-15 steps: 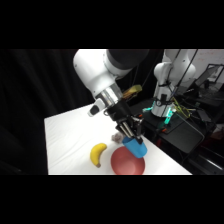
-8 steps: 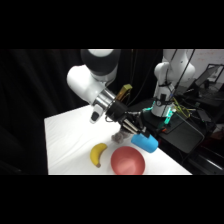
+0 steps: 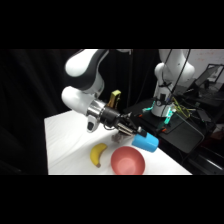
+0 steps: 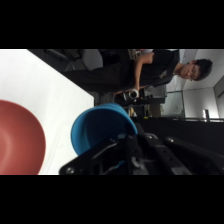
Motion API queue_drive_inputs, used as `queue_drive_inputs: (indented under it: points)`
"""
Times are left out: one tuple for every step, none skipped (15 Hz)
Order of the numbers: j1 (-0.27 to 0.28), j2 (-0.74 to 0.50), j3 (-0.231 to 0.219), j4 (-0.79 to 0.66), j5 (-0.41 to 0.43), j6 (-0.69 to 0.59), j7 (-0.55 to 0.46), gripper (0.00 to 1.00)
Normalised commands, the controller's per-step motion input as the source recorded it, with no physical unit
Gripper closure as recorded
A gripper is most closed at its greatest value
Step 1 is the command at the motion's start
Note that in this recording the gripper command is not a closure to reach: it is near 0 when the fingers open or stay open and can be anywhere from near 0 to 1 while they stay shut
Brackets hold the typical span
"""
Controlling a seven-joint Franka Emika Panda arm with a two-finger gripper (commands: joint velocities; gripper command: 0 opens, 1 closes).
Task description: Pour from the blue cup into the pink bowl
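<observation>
Tipping on its side in the air, the blue cup (image 3: 145, 141) hangs just above the far-right rim of the pink bowl (image 3: 128, 161), its mouth facing the wrist camera, where the cup's hollow looks plain blue (image 4: 102, 131). The claw (image 3: 132, 133) is closed on the cup, gripping it from the arm's side, with the black linkage crossing the cup's lower edge in the wrist view. The bowl (image 4: 19, 137) sits on the white table (image 3: 65, 137) near its front edge, upright. A yellow banana (image 3: 98, 153) lies on the table just beside the bowl, to its left. In the wrist view a person (image 4: 165, 67) shows beyond the table's edge.
</observation>
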Motion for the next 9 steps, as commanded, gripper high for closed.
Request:
queue_drive_inputs:
  points:
    - [0.043, 0.18, -0.041, 0.34, 0.11, -0.19, 0.14, 0.04]
    - [0.073, 0.06, -0.057, 0.24, 0.047, -0.1, 0.15, 0.04]
    - [0.093, -0.03, -0.067, 0.16, -0.002, -0.05, 0.15, 0.04]
    - [0.177, -0.18, -0.121, 0.03, -0.143, 0.14, 0.24, 0.04]
    - [0.251, -0.29, -0.16, -0.07, -0.292, 0.32, 0.28, 0.04]
    - [0.253, -0.38, -0.143, -0.17, -0.338, 0.39, 0.24, 0.04]
    - [0.234, -0.43, -0.117, -0.24, -0.356, 0.4, 0.23, 0.04]
    - [0.211, -0.48, -0.096, -0.32, -0.375, 0.41, 0.25, 0.04]
    - [0.184, -0.51, -0.076, -0.37, -0.393, 0.43, 0.24, 0.04]
